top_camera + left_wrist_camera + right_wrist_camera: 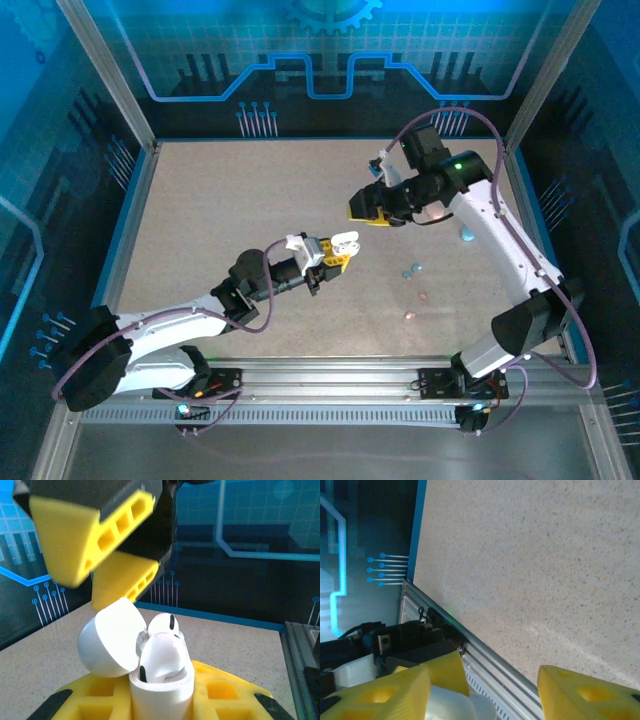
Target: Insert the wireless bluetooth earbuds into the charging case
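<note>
Tabletop (250, 200) speckled beige, few earbuds (412, 270) at rt, blue circuit-print walls (320, 50)

Even blue-tinted light, soft shadows; the charging case (160, 690) glares mildly, near edges blurred.

No legible text, label, brand or number on any visible surface.
</note>
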Robot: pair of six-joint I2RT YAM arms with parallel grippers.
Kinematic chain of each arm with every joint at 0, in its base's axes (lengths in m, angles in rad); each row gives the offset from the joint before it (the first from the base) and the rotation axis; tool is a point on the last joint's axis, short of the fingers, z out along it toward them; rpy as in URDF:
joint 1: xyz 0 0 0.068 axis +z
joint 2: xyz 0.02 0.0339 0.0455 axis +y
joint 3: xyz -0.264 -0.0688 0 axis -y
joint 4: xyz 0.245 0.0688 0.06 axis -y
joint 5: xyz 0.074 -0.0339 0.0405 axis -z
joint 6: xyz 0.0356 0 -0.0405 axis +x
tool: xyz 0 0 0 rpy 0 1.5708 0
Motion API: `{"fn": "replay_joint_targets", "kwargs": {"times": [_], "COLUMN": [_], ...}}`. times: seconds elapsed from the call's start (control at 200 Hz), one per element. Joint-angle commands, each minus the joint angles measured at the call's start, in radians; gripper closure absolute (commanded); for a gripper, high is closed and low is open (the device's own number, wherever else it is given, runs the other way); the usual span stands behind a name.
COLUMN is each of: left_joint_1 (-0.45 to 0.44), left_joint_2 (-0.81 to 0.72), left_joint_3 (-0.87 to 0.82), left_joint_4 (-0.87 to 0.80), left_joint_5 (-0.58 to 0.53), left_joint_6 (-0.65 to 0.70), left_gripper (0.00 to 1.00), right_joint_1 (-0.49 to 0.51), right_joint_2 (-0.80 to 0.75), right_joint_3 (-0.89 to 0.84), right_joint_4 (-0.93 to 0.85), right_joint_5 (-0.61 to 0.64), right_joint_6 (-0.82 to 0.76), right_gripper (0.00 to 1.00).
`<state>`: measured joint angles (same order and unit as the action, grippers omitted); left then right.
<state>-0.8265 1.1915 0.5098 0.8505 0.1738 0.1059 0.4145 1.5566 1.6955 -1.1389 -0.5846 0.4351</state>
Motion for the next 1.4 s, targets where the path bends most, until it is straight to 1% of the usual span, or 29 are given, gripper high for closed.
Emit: {"fn": "replay_joint_targets", "kwargs": {"times": [0.0, 0.08, 0.135, 0.42, 0.59, 0.66, 0.735, 0.795, 0.85, 0.936, 0.996, 1.071, 1.161, 1.281, 1.396], "left_joint_1": [0.007, 0.010, 0.014, 0.041, 0.045, 0.046, 0.046, 0.051, 0.068, 0.106, 0.131, 0.152, 0.181, 0.224, 0.254], "left_joint_2": [-0.013, -0.016, -0.018, -0.009, 0.011, 0.020, 0.024, 0.031, 0.045, 0.075, 0.112, 0.172, 0.250, 0.364, 0.453], "left_joint_3": [0.021, 0.021, 0.021, 0.013, 0.021, 0.023, 0.029, 0.029, 0.029, 0.042, 0.055, 0.085, 0.131, 0.197, 0.244], "left_joint_4": [0.050, 0.055, 0.048, 0.048, 0.064, 0.063, 0.027, -0.010, -0.049, -0.157, -0.214, -0.292, -0.375, -0.420, -0.461], "left_joint_5": [0.009, -0.005, -0.017, -0.034, -0.033, -0.034, -0.052, -0.087, -0.103, -0.104, -0.095, -0.077, -0.057, 0.038, 0.067], "left_joint_6": [0.008, 0.013, 0.014, -0.036, -0.062, -0.070, -0.085, -0.131, -0.212, -0.367, -0.470, -0.563, -0.663, -0.735, -0.786], "left_gripper": [0.79, 0.79, 0.79, 0.79, 0.79, 0.79, 0.79, 0.79, 0.79, 0.78, 0.78, 0.79, 0.79, 0.81, 0.81], "right_joint_1": [0.027, 0.051, 0.058, 0.036, 0.026, 0.022, -0.005, -0.046, -0.092, -0.156, -0.192, -0.240, -0.290, -0.326, -0.344], "right_joint_2": [0.031, 0.041, 0.027, -0.068, -0.095, -0.101, -0.119, -0.153, -0.197, -0.305, -0.381, -0.452, -0.488, -0.466, -0.429], "right_joint_3": [-0.007, -0.003, -0.020, -0.111, -0.143, -0.132, -0.123, -0.145, -0.193, -0.327, -0.422, -0.517, -0.580, -0.601, -0.605], "right_joint_4": [-0.081, -0.125, -0.125, -0.102, -0.080, -0.086, -0.080, -0.051, 0.003, 0.135, 0.231, 0.311, 0.352, 0.335, 0.317], "right_joint_5": [-0.008, -0.016, -0.012, -0.023, -0.074, -0.029, 0.069, 0.175, 0.250, 0.385, 0.437, 0.457, 0.435, 0.429, 0.383], "right_joint_6": [-0.057, -0.094, -0.097, -0.088, -0.088, -0.083, -0.053, -0.004, 0.039, 0.103, 0.137, 0.177, 0.192, 0.186, 0.178], "right_gripper": [0.41, 0.42, 0.43, 0.45, 0.46, 0.46, 0.41, 0.38, 0.36, 0.34, 0.30, 0.25, 0.23, 0.22, 0.22]}}
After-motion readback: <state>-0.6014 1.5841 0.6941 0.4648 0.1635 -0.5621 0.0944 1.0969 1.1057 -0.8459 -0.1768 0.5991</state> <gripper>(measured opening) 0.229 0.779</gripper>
